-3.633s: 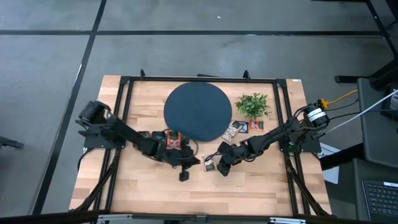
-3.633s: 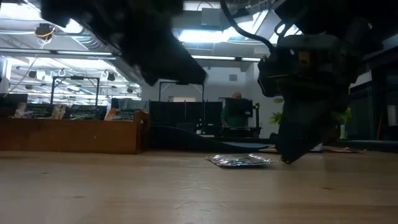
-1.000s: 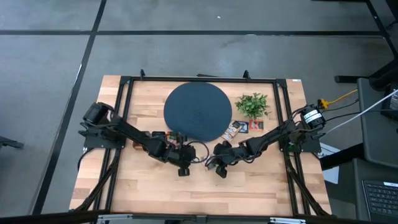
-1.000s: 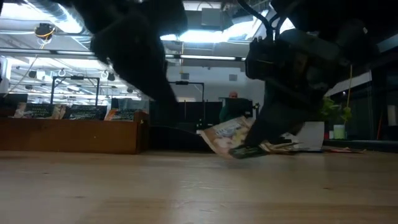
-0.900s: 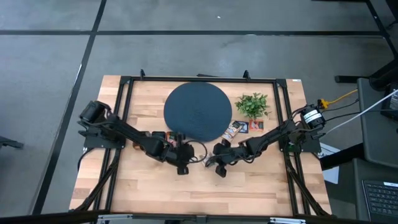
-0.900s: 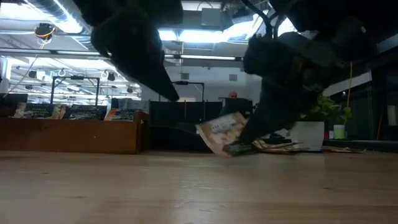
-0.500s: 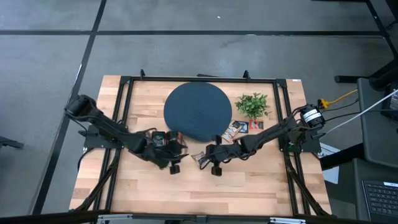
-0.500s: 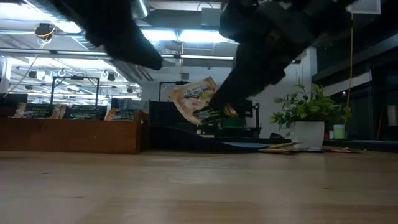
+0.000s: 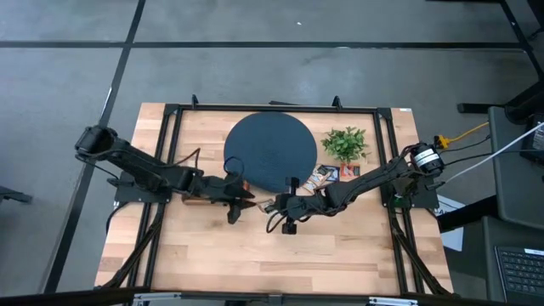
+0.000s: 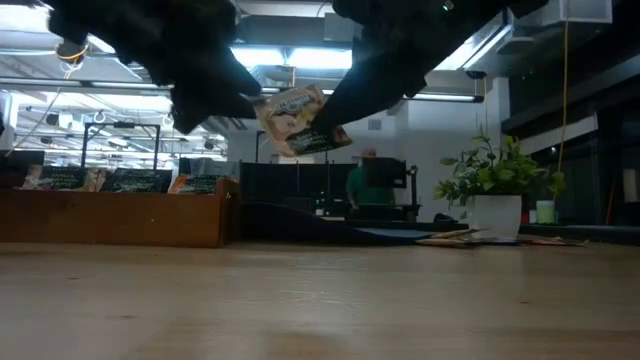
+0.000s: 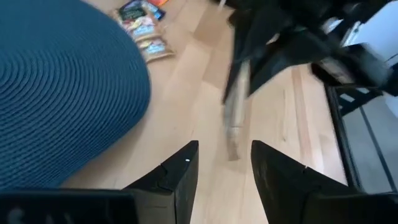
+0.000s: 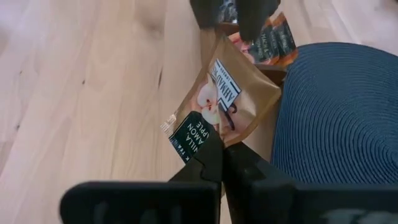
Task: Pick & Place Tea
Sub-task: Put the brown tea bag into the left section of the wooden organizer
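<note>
Holding one tan sachet (image 12: 227, 102) off the table: right gripper (image 12: 219, 163), jaws clamped on its dark lower corner, packet raised clear of the wood in the low view (image 10: 293, 117) and hanging just near of the round blue mat (image 9: 269, 152), approx mid-table. Seen edge-on from the left wrist view (image 11: 234, 118), so really up in the air, not resting.

Left gripper (image 11: 222, 163) just left of it, jaws apart, empty, fingers aimed toward the packet; prob. lining up for a hand-over or standing by, can't say which.

Progress, judged from layout: pick done for this one sachet, place not yet done. Mat top looks bare in the high view, no packets on it, so if the mat is the target then zero delivered so far. Destination not stated in the task, so that is a guess.

Left to do: carry the held packet over and let go, then the rest. A few more sachets (image 9: 331, 173) lying flat on the table (image 9: 357, 255) right of the mat, near the small potted plant (image 9: 345, 143); another small bunch (image 12: 270, 38) by the mat's near-left edge, close to the left gripper. Exact count unclear, too small to tell.

Farther off, beyond the table: room w/ shelving and a person (image 10: 364, 185) standing in the background, not involved.
</note>
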You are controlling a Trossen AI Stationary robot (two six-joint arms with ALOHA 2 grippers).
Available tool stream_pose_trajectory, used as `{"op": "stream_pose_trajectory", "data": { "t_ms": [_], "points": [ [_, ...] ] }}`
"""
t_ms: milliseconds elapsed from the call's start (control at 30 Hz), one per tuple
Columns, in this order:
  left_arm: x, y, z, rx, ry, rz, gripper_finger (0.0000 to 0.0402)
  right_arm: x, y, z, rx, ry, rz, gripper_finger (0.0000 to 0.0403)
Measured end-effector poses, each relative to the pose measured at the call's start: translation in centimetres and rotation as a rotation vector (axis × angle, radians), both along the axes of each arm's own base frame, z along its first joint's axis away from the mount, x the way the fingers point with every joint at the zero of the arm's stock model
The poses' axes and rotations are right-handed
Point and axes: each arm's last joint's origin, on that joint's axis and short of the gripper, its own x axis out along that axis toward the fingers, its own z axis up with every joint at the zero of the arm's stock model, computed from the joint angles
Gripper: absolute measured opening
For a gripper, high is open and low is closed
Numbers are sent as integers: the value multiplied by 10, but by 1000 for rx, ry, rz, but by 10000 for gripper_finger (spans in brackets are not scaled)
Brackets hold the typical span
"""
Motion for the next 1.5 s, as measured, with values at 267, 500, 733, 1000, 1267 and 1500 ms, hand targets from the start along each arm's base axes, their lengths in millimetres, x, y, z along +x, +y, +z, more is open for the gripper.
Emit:
{"op": "stream_pose_trajectory", "data": {
  "t_ms": [267, 500, 733, 1000, 1267, 1500],
  "points": [
    [16, 4, -12, 8, -35, -40, 143, 2, -3, 1, -12, -14, 6, 6],
    [19, 3, -18, 32, -21, -43, 122, 4, -7, 2, -23, -27, 11, 7],
    [21, 2, -13, 73, -77, -57, 19, 6, -13, 2, -8, -21, 20, 7],
    [19, -1, -13, 107, -83, 18, 12, 5, -14, 1, 57, -12, -40, 24],
    [5, -16, -3, 186, -142, 78, 12, -4, -16, -8, 57, 105, -75, 118],
    [-21, -22, 3, 224, -425, 120, 12, 1, -8, -2, 125, 11, -87, 158]
  ]
}}
